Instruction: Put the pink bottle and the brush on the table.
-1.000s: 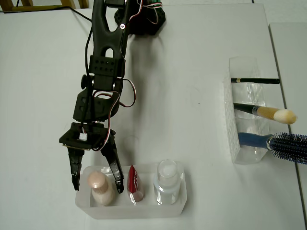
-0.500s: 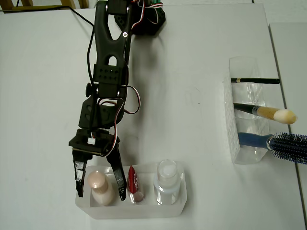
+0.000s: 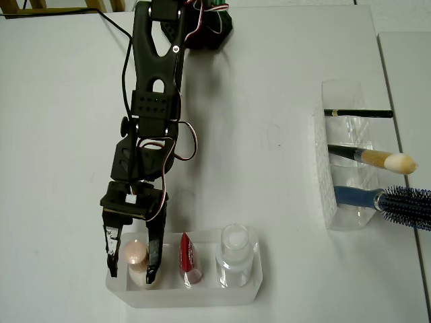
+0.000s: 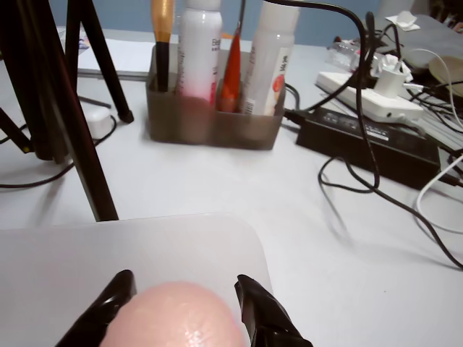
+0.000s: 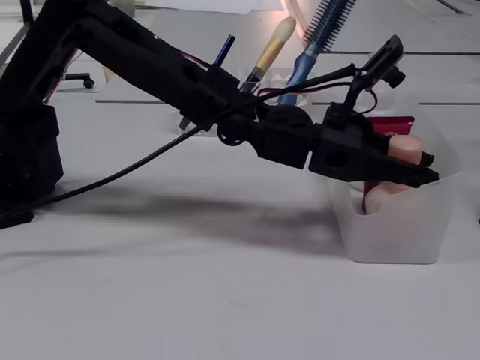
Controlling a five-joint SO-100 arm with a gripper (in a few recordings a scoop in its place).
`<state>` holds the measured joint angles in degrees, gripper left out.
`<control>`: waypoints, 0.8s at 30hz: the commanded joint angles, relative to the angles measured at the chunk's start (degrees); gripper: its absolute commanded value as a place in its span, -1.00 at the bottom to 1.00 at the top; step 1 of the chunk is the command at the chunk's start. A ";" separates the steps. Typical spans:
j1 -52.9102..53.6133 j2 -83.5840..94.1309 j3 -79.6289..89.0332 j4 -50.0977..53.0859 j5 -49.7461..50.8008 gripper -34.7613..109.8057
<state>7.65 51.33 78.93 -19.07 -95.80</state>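
Pink bottle (image 3: 137, 259) sits in the white tray (image 3: 256, 286), gripper (image 3: 131, 259) fingers straddling its cap, not clenched.

Arm stretched low — tool (image 3: 132, 266) jaws parted, pointing forward.

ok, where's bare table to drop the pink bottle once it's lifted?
Overhead: the widest bare stretch of table lies between the arm and the clear holder with the brush. Also free: left of the arm. Crowded: the white tray, where the gripper straddles the pink bottle beside the red tube and clear bottle.
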 commanded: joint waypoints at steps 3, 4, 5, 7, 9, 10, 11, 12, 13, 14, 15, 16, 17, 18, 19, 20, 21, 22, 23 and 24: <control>-0.62 0.53 -1.49 -2.46 -0.35 -0.31; -0.62 0.44 -1.41 -2.81 -0.35 -0.32; -0.62 0.35 -1.41 -3.08 -0.35 -0.33; -0.62 0.09 -1.41 -3.87 -0.35 -0.36; -0.62 -0.09 -1.41 -4.31 -0.35 -0.38; -0.62 -0.09 -1.41 -4.39 -0.35 -0.39; -0.62 -0.09 -1.32 -4.39 -0.35 -0.40; -0.62 -0.09 -1.32 -4.39 -0.35 -0.42; -0.62 -0.09 -1.32 -4.39 -0.35 -0.44; -0.62 -0.09 -1.32 -4.48 -0.35 -0.46; -0.62 0.00 -1.32 -4.48 -0.35 -0.48; -0.62 0.00 -1.32 -4.48 -0.35 -0.50; -0.62 0.09 -1.23 -4.48 -0.35 -0.52; -0.62 0.18 -1.14 -4.57 -0.35 -0.52; -0.53 0.35 -0.97 -4.66 -0.35 -0.52; -0.53 0.62 -0.53 -5.10 -0.09 -0.52; -0.53 0.88 -0.18 -5.54 0.00 -0.52; -0.53 1.41 0.26 -5.71 0.26 -0.52; -0.53 2.20 0.70 -5.71 1.23 -0.52; -0.53 2.81 0.97 -5.27 1.76 -0.52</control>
<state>6.59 49.75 79.28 -22.50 -94.83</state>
